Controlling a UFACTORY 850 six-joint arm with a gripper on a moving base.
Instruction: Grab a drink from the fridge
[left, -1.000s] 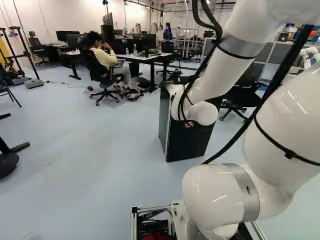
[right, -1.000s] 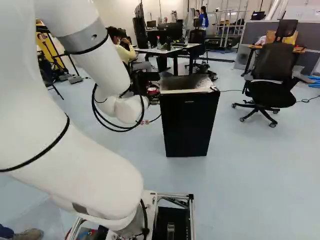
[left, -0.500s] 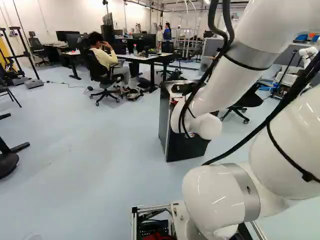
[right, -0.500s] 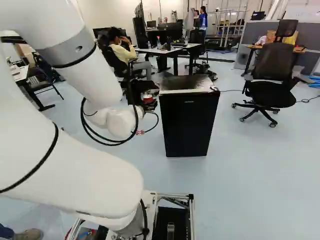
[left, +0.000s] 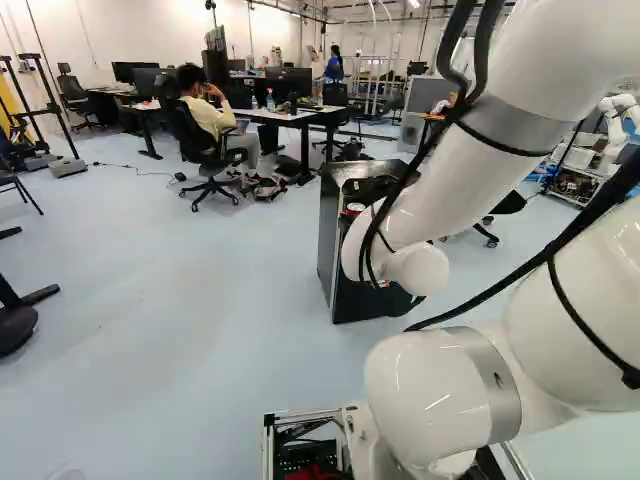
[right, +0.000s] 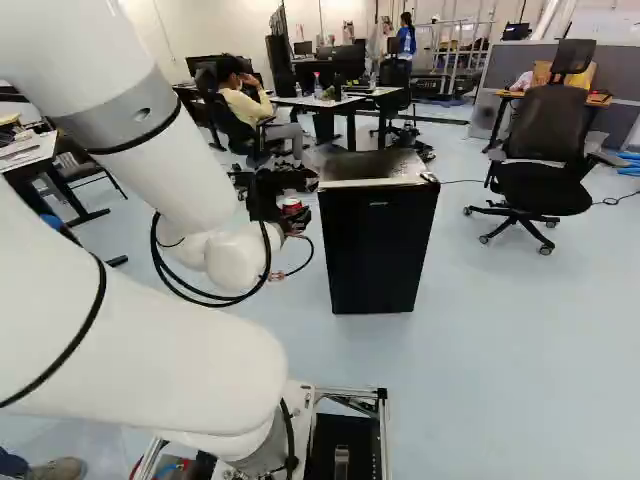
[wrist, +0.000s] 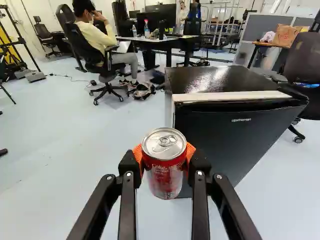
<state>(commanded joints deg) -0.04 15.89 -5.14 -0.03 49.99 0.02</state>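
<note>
My gripper (right: 291, 212) is beside the black fridge (right: 378, 245), on its left side in the right base view. In the wrist view the gripper (wrist: 164, 157) is shut on a red drink can (wrist: 165, 172), an orange pad against each side of it. The can is upright, its silver top and pull tab in view. Beyond the can stands the fridge (wrist: 220, 80), its door looking closed; the inside is hidden. At the left base view's middle, the can (left: 355, 208) shows above the white wrist, in front of the fridge top.
A person sits in an office chair (left: 205, 150) by a desk (left: 285, 115), beyond the fridge to its left. Another office chair (right: 545, 170) stands to the fridge's right. At the right of the left base view is another robot (left: 615, 120).
In the right base view my arm has swung leftward and lower, carrying the can away from the fridge's top edge. The can remains in the grip. The base and fridge have stayed put.
</note>
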